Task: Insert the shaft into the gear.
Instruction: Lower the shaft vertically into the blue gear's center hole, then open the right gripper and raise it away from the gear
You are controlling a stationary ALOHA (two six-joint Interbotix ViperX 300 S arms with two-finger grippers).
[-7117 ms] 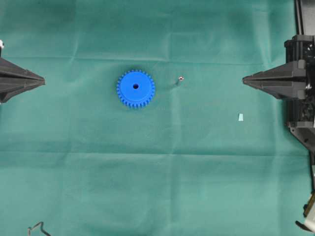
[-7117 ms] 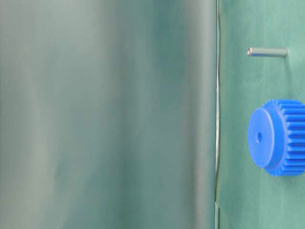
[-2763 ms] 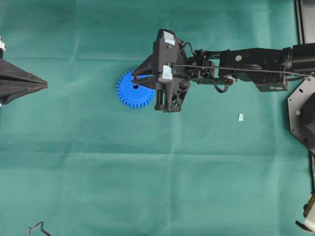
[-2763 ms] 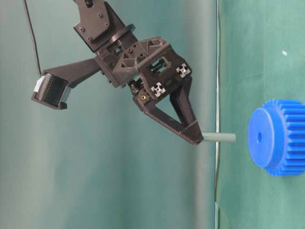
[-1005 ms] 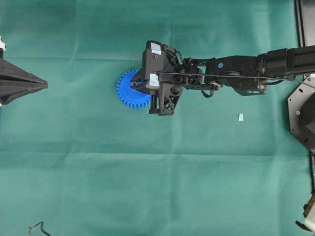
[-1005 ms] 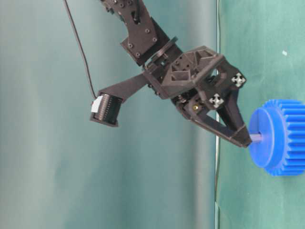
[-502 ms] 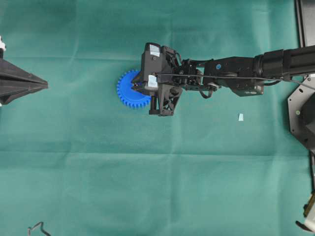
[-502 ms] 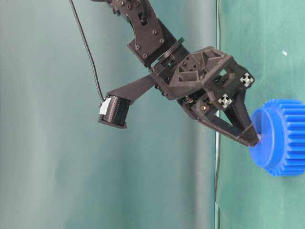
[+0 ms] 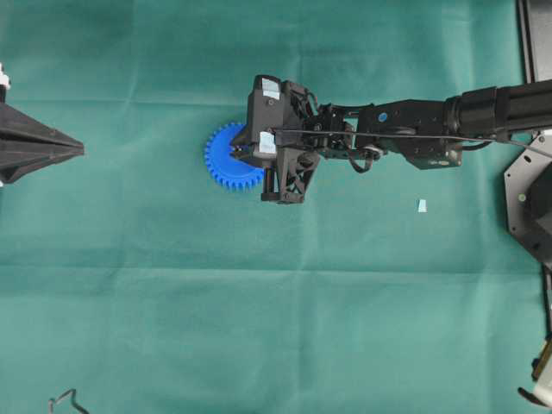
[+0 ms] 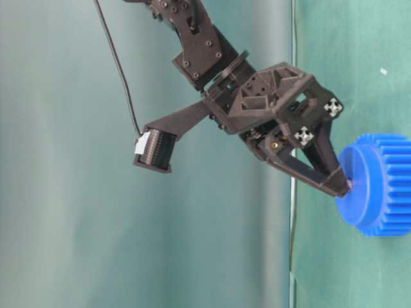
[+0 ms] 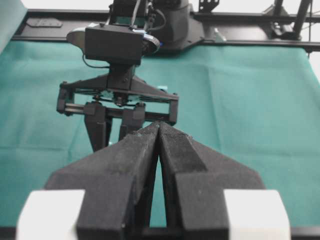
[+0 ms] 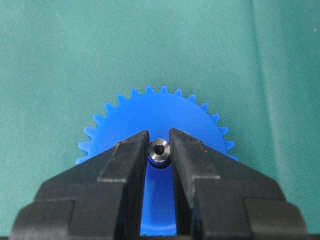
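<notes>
Since a second ago the shaft (image 12: 159, 149) has stayed in the gear (image 9: 226, 157); right jaws (image 12: 159, 146) pinch its tip, left jaws (image 11: 159, 131) pressed together at nine o'clock.

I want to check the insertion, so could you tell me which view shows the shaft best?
The right wrist view: the shaft appears end-on, pinched between the right gripper fingers over the gear. The table-level view gives just a sliver at the fingertips against the gear face. Overhead, the gripper covers it.
</notes>
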